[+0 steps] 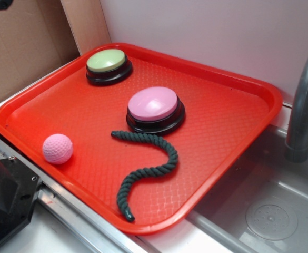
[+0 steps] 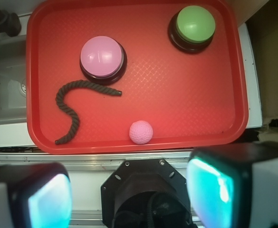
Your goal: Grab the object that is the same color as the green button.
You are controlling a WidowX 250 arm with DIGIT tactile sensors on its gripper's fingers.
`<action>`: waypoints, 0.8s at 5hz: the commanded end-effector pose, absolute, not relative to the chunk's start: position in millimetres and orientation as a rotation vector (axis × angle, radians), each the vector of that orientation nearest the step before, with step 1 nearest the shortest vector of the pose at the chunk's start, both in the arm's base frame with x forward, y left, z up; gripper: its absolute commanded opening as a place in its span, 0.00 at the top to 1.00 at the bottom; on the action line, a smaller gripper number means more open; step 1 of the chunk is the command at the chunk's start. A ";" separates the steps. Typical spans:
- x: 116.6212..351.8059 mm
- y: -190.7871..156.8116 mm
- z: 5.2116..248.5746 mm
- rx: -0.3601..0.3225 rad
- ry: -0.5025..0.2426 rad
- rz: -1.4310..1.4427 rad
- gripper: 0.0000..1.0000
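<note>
The object, a dark green twisted rope (image 1: 143, 137), lies curved on the red tray (image 1: 222, 116), just in front of the pink button. The wrist view shows the rope (image 2: 73, 118) at the tray's left side. The green button (image 1: 107, 62) (image 2: 195, 23) stands at the tray's far corner, its pale green dome on a black base. My gripper (image 2: 129, 194) is open, its two fingers wide apart with nothing between them. It hangs high over the robot base, off the tray's near edge and well away from the rope. In the exterior view it is out of frame.
A larger pink-topped button (image 1: 154, 104) (image 2: 101, 56) sits mid-tray, and a pink ball (image 1: 57, 148) (image 2: 141, 131) near the front rim. A steel sink (image 1: 269, 211) with a grey faucet (image 1: 304, 105) borders the tray. Cardboard (image 1: 22, 47) stands behind it. The black robot base (image 2: 146, 194) is below the gripper.
</note>
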State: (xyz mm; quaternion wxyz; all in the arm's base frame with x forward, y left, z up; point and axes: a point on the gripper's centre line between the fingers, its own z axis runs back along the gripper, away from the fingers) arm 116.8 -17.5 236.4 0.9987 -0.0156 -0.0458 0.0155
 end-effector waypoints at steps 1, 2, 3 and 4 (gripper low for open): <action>116.8 -17.5 236.4 -0.031 -0.092 0.031 0.00; 129.0 -35.9 217.8 -0.035 -0.107 -0.032 0.00; 143.2 -59.2 192.0 -0.073 -0.117 -0.093 0.00; 156.3 -85.8 151.9 -0.088 -0.089 -0.037 0.00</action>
